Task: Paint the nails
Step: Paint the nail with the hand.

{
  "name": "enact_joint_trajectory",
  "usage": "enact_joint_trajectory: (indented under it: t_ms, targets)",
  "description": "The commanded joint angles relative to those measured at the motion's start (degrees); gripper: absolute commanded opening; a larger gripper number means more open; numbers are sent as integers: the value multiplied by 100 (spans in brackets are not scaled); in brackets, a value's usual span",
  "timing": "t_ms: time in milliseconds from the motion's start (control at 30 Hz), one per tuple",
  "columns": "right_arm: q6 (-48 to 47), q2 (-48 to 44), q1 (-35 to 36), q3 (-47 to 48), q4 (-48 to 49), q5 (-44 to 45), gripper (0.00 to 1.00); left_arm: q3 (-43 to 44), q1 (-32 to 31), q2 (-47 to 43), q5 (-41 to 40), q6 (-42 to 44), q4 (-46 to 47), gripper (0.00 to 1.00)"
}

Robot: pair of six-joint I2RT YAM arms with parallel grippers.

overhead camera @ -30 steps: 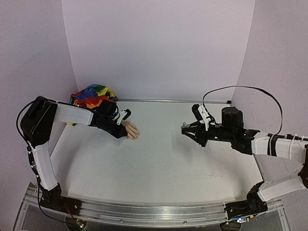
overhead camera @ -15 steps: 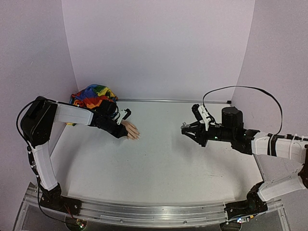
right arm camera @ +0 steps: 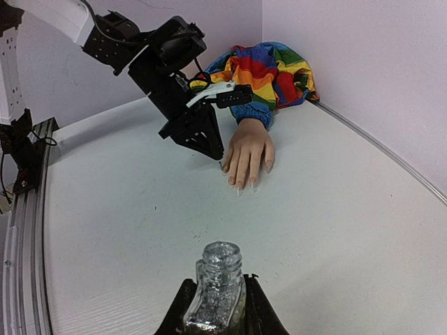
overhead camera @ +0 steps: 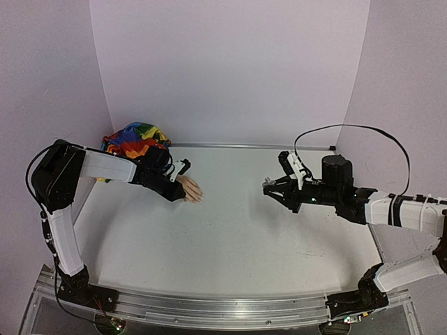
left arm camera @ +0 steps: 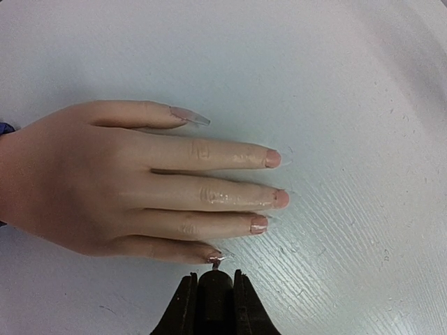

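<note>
Left wrist view: long nails of the pale peach plastic fake hand, palm-down on the white table, seen close only here. My left gripper is clenched on a dark brush stem, its tip at the little-finger nail. Right wrist view: rainbow-striped fabric sleeve; my right gripper clamps a clear glitter-filled glass bottle, well apart from the hand. Nothing has shifted since a second ago.

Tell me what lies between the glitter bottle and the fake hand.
Nothing: bare white table separates the glitter bottle from the fake hand, per the right wrist view.
</note>
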Motion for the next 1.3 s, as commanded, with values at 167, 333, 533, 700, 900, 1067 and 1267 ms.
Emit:
enact_joint_trajectory:
  t_ms: [167,333,533,700,900,1067,1267]
  targets:
    - [-23,-5,11,110,225,-165,0,188,40,17,-75,77,209,0]
    - [-27,-14,11,106,225,-165,0,189,48,13,-85,70,215,0]
    - [-14,-14,14,114,225,-174,0,192,49,17,-36,92,224,0]
    - [-14,-5,15,114,225,-182,0,197,49,38,57,130,233,0]
    - [-14,-5,16,111,225,-176,0,239,47,82,99,146,225,0]
    - [-21,-6,11,115,225,-174,0,257,49,110,168,172,218,0]
    - [-14,-14,11,104,225,-183,0,263,40,110,238,202,207,0]
